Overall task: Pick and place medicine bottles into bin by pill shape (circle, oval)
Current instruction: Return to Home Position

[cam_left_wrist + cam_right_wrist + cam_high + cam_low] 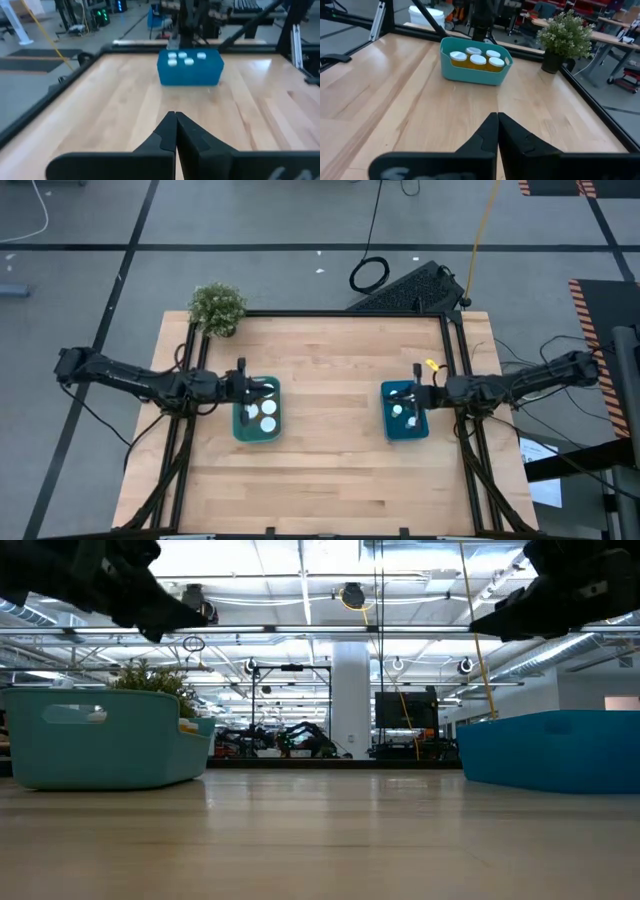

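Two matte-black jointed arms, pointed blk fingers.

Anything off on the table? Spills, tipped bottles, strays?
Nothing stands out. Bottles sit upright in the teal bin and the blue bin; none loose on the table. Left gripper and right gripper shut, empty.

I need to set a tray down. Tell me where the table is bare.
The widest free patch is the bare wood between the teal bin and the blue bin. The near strip of the table is also bare. It is crowded at each bin, where the left gripper and right gripper sit, and by the plant.
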Controlling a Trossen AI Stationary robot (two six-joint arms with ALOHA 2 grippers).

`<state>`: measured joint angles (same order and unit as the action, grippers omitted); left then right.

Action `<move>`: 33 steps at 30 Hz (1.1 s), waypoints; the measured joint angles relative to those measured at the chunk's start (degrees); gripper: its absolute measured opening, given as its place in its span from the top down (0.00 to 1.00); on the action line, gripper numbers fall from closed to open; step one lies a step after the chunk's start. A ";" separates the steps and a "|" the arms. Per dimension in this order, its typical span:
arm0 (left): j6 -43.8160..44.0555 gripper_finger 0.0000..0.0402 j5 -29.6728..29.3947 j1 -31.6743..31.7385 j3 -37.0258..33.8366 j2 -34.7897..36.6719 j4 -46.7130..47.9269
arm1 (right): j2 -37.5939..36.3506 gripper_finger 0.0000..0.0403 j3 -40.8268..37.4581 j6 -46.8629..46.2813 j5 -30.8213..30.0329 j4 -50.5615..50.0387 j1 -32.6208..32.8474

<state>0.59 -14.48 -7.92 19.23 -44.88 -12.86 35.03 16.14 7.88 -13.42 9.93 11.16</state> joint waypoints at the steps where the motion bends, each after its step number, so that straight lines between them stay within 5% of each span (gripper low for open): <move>1: 0.21 1.00 0.02 -0.21 -0.56 0.09 0.09 | -0.71 1.00 -0.67 0.04 -0.01 0.48 0.00; 33: -2.24 0.99 -1.60 0.89 -16.64 16.82 -7.94 | -15.64 1.00 -12.04 3.37 -0.03 2.76 0.02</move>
<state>-1.65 -16.08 -7.03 2.59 -28.07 -20.80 19.39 4.10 11.25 -13.45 12.69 11.18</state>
